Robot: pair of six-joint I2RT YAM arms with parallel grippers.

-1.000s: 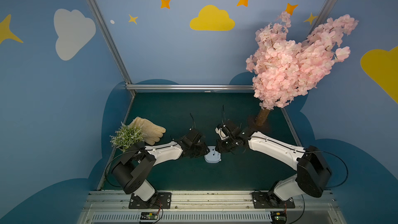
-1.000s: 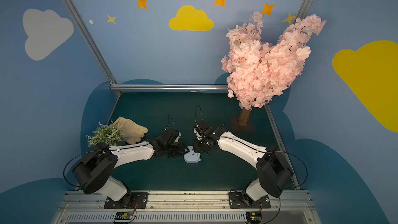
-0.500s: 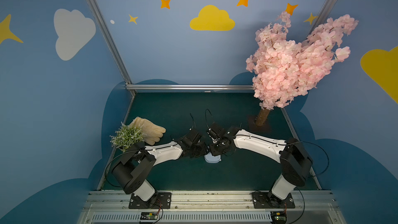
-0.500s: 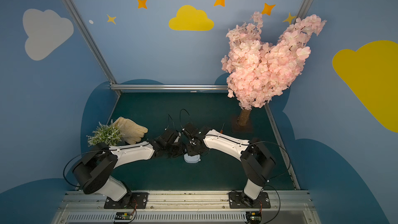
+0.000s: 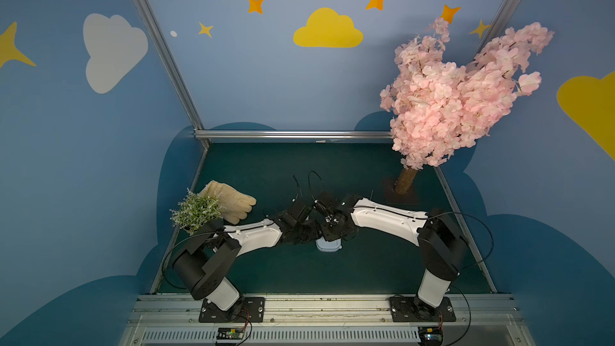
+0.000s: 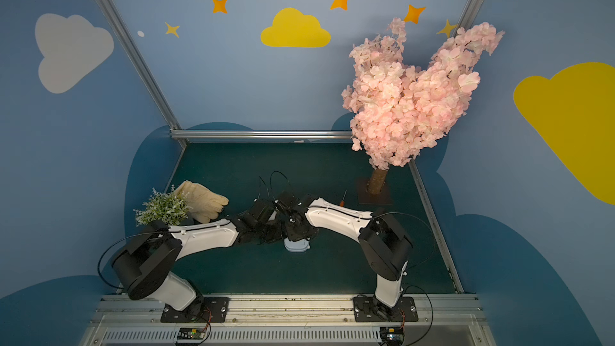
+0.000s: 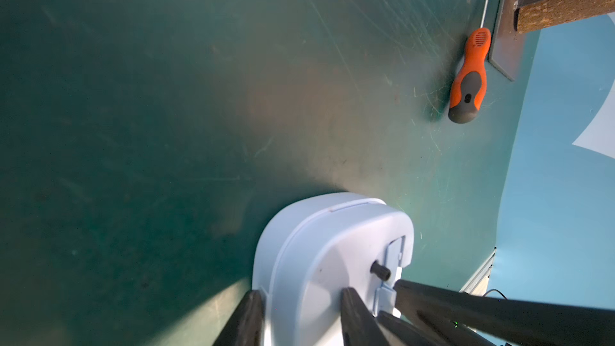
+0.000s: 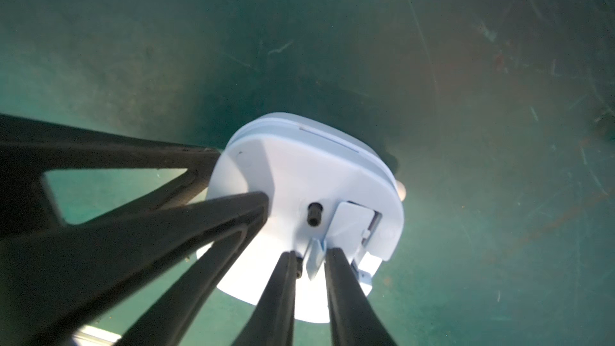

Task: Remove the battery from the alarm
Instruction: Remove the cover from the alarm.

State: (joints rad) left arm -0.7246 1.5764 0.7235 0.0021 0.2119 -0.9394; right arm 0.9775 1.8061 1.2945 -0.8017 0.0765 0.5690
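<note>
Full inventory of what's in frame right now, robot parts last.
alarm: 1, pale blue, centre-front of mat, back showing
cover: 1, pale, still on the alarm's back
battery: none visible
tree: 1, pink blossom, far corner on the right arm's side
screwdriver: 1, orange-grey handle, beside the tree's base
glove: 1, cream, behind the left arm
plant: 1, green, next to the glove
mat: 1, dark green, floor
left end effector: 1, black, clamped on the alarm
right end effector: 1, black, astride the cover; grip unclear

It is a staged lab booth with cloud-painted walls.
</note>
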